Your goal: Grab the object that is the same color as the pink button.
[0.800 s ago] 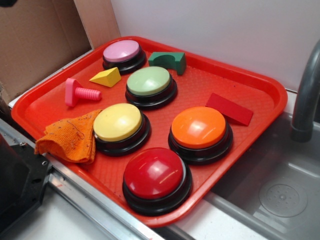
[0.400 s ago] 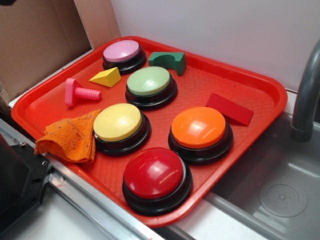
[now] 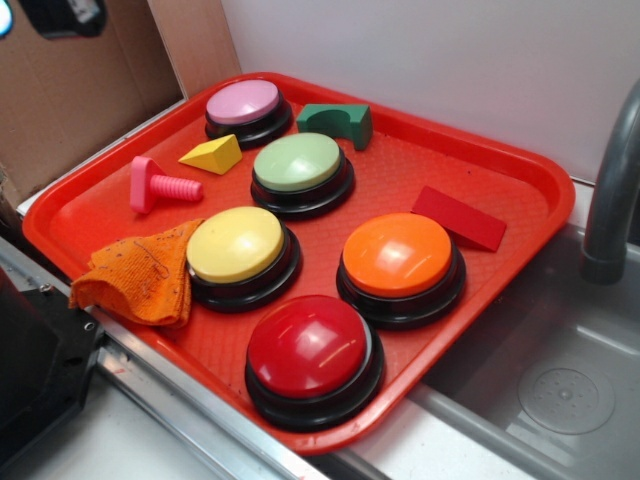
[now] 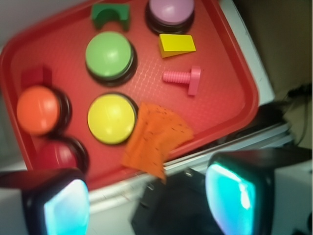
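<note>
A red tray (image 3: 500,160) holds five dome buttons, the pink button (image 3: 244,103) at its far corner. The gripper (image 4: 146,200) hangs high above the tray's near edge, wide open and empty. The pink bolt (image 3: 158,185) lies near the tray's left rim, just beside a yellow wedge (image 3: 213,154).

Pink bolt (image 3: 160,186), red tray (image 3: 505,165)

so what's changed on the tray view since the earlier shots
Only the gripper has come into view, at the top left corner above the cardboard; earlier just a sliver showed there. It holds nothing, and its fingers stand apart in the wrist view. The pink bolt, pink button, orange cloth and the other buttons on the red tray have not moved.
</note>
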